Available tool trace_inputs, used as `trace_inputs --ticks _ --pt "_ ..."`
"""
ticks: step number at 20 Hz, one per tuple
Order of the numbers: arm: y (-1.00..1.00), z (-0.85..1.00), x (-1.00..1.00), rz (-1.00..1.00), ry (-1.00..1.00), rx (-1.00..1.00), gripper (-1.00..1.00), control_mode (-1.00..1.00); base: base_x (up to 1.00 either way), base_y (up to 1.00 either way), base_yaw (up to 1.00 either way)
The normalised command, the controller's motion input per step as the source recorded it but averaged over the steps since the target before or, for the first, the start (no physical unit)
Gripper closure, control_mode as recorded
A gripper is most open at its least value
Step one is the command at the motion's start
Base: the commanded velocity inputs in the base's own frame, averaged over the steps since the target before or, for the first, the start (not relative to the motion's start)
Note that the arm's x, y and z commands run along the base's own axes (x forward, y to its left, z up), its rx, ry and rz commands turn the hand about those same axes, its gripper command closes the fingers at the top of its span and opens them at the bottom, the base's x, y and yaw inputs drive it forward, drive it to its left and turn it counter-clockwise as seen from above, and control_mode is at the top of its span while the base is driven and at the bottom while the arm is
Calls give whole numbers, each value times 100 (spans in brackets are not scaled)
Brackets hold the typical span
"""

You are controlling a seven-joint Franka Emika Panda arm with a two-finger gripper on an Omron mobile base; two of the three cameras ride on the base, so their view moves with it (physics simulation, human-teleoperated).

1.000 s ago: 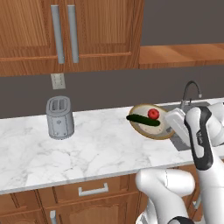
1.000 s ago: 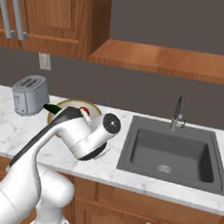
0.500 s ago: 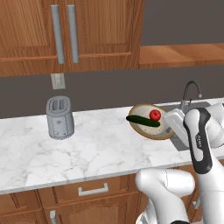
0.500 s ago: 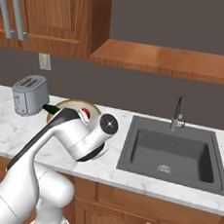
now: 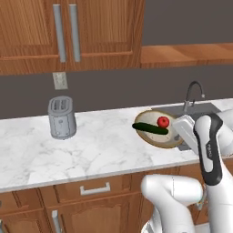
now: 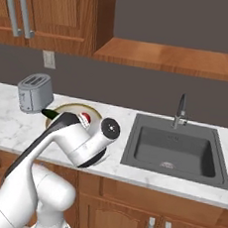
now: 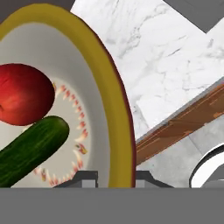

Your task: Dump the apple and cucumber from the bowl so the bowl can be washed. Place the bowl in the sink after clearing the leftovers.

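Far left on the marble counter [image 5: 91,150] stands a grey toaster [image 5: 62,117], well apart from my work, below a wall outlet [image 5: 59,80] and wooden upper cabinets [image 5: 68,32]. Moving right, the bowl [image 5: 157,139] is held above the counter just left of the sink [image 6: 177,150], with the cucumber [image 5: 151,129] lying across its cream inside and the apple [image 5: 163,121] just behind it, toward the wall. Both leftovers are inside the bowl, so I judge the dumping step not yet done.

My pincer [image 7: 115,177] is at the bowl's near right rim: in the hand view one fingertip [image 7: 83,178] shows inside the yellow-brown rim and the other outside it, so the rim runs between them. I straddle the rim like this because a shallow, wide bowl offers no other hold, and a rim grip lets me tip it. The fingers are pressed onto the rim.

Right of the bowl, the sink's dark basin lies sunk into the counter, with its faucet [image 6: 180,110] at the far edge. That short gap suits carrying the bowl over once it is cleared. Drawers and cabinet doors [image 6: 140,213] run below the counter edge.
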Motion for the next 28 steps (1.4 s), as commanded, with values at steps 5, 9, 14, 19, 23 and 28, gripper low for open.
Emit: trace_inputs --ticks 5,9,14,19,23,28 --pt "0 0 0 0 0 0 100 100 -57 -52 0" --pt "0 0 0 0 0 0 100 100 -14 -73 -3" --pt "0 0 0 0 0 0 100 100 0 -86 -7" --pt "0 0 0 0 0 0 100 100 3 -88 -3" --pt "0 0 0 0 0 0 100 100 31 -60 0" --pt "0 0 0 0 0 0 100 100 48 -35 0"
